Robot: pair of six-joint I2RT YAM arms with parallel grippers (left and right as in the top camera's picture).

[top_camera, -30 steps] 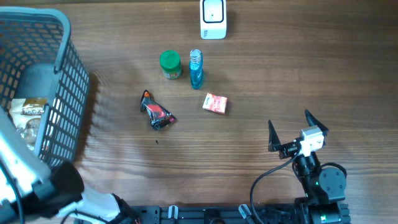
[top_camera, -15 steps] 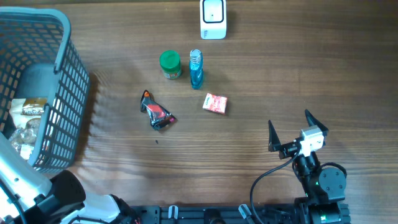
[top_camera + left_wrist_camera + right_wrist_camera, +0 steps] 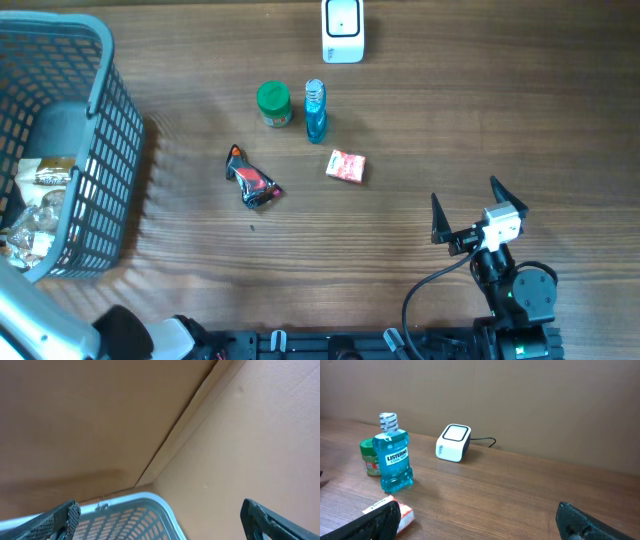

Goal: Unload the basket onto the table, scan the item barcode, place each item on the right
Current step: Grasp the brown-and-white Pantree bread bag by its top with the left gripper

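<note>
Brown w/ darker woodgrain streaks on table [image 3: 420, 120]. Grey-blue open lattice on basket [image 3: 100, 90]; beige-brown print on packets [image 3: 35, 190] inside. White w/ dark sq. window on scanner [image 3: 343, 30]. Green lid on jar [image 3: 273, 103]. Clear blue liquid, white label w/ dark lettering on bottle [image 3: 315, 112]. Pink-red & white on small box [image 3: 346, 166]. Black w/ red on crumpled wrapper [image 3: 254, 180]. Plain tan on back wall [image 3: 520, 395].

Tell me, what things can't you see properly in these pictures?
- Left claw: past the overhead view's bottom-left corner; its wrist view shows only fingertips.
- Packets in the basket: overhead, partly hidden by the mesh wall and left edge.
- Red box: right wrist view, cut off by the bottom edge and a finger of the right claw.
- Barcode on the mouthwash bottle: none shows; overhead too small.
</note>
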